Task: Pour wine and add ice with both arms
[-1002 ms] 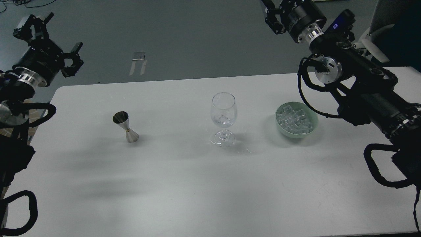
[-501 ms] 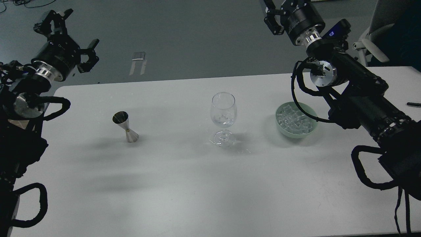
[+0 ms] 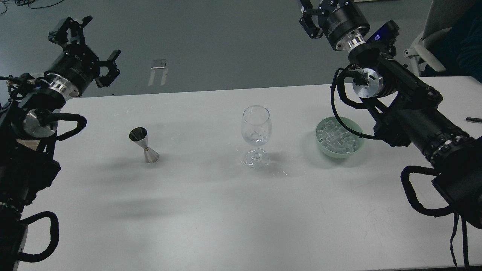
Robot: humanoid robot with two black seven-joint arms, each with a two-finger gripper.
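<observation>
Ice [image 3: 337,139] sat piled in a pale green bowl [image 3: 357,148] on the counter [image 3: 211,210], right of centre. A stemmed glass [image 3: 256,131] stood upright mid-counter, well apart from the bowl on its right, with a few clear cubes visible low in it; the wine could not be made out. A steel jigger [image 3: 143,145] stood further left, tilted in view, wide mouth up, touching nothing. Left claw [image 3: 87,44] hung above the far left counter edge, fingers spread, empty, well apart from the jigger. Right claw [image 3: 312,19] was high at the top edge beyond the counter, partly cut off by the frame; could not tell whether spread or pressed together, nothing seen in it. Right arm [image 3: 410,113] passed just behind the bowl, its cable loop overlapping the bowl's far rim in view. Left arm [image 3: 34,124] lay along the left edge. A small dark pen-like thing [image 3: 473,120] lay at the far right of the counter.
</observation>
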